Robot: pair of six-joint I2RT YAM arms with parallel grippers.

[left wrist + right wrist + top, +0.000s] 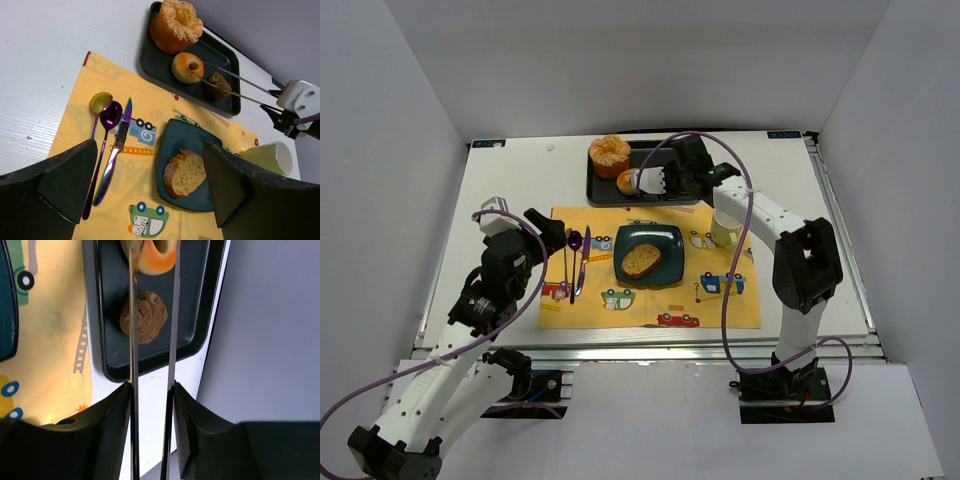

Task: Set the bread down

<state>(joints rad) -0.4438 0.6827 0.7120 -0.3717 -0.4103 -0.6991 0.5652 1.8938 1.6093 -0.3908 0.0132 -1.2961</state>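
The bread [641,260] [186,173], an oval slice with a golden crust, lies on the dark teal plate [665,237] [180,137] in the middle of the yellow placemat. My left gripper [555,236] [150,150] hovers open to the left of the plate, holding nothing. My right gripper [665,183] [152,387] is over the black tray [595,190] [200,315], shut on a pair of metal tongs [132,315] [235,80]. The tongs' blades reach to the ring donut [628,181] [187,67] [155,255], passing over the small dark muffin [144,315] [218,85].
A large golden cake [610,155] [176,25] sits at the tray's far left. Two spoons [107,120] and a knife [117,145] lie on the placemat [720,300] left of the plate. A pale green cup [725,228] [270,155] stands to the plate's right. White walls enclose the table.
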